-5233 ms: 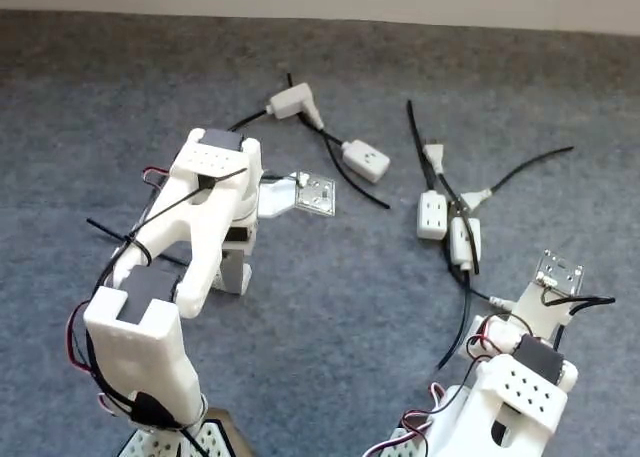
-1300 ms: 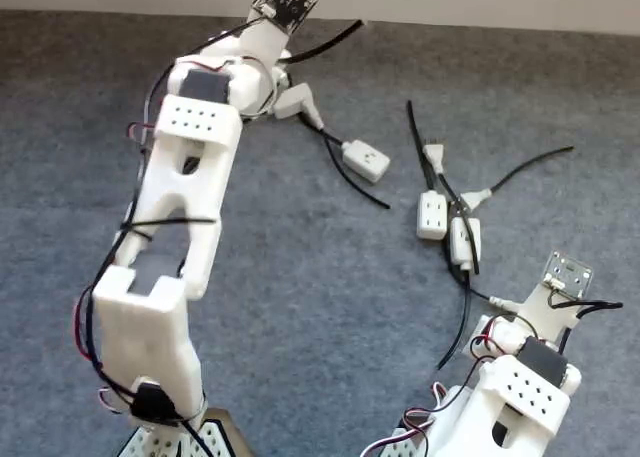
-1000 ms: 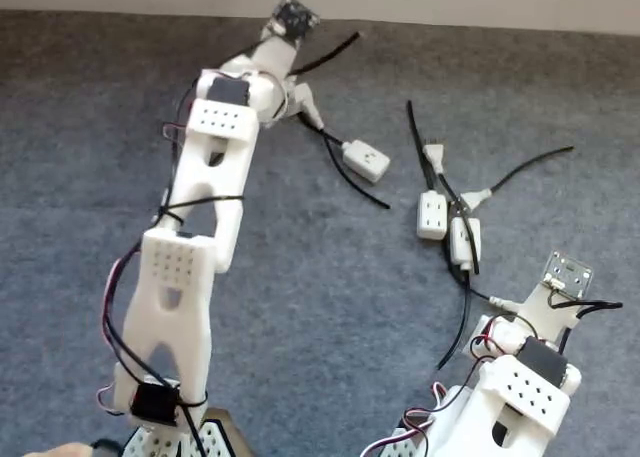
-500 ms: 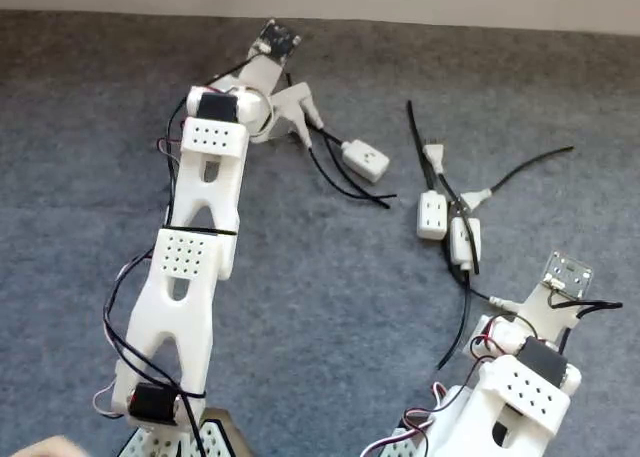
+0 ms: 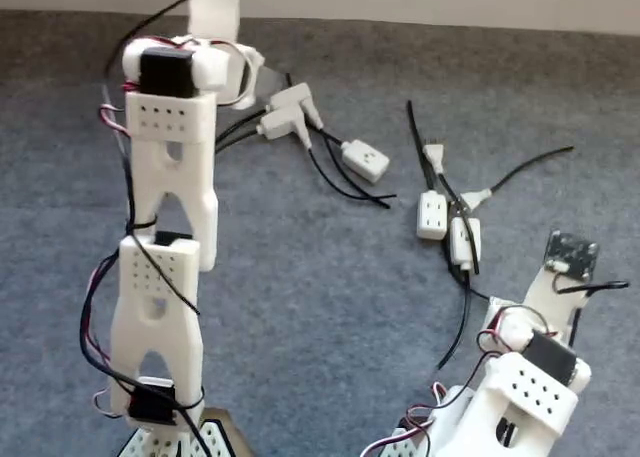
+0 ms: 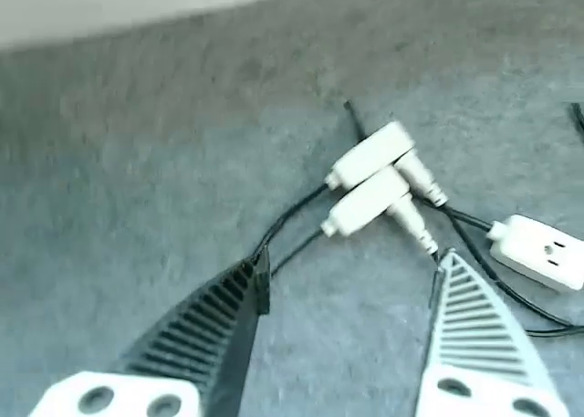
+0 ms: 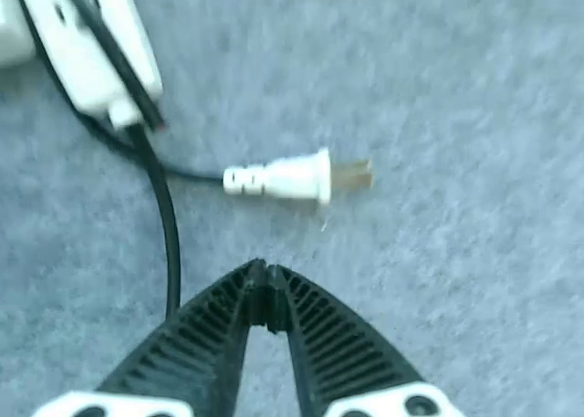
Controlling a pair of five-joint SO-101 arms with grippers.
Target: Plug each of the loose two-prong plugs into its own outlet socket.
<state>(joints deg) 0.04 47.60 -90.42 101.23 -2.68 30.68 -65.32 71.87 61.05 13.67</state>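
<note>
Jaws of your left gripper (image 6: pixel 354 260) gape wide over two connectors (image 6: pixel 370 178) by the carpet's far edge. Your right gripper (image 7: pixel 267 285) sits closed, empty, beside a loose plug (image 7: pixel 292 177).

Ahead of right gripper (image 7: pixel 268 273), both ribbed fingers (image 7: pixel 205 339) black: white moulded two-prong plug (image 7: pixel 290 177), brass-coloured prongs, thin black cord (image 7: pixel 169 225). Left gripper (image 6: pixel 354 262): one finger black, one white. Mottled grey carpet (image 7: pixel 456 88).

We see a far plug (image 5: pixel 290 99) and a near plug (image 5: pixel 280 124), both white, lying side by side and touching on the carpet (image 5: pixel 300 307). A white socket (image 5: pixel 365 160) lies just beside them, face up. A loose plug (image 7: pixel 292 177) lies flat, its brass prongs bare.
</note>
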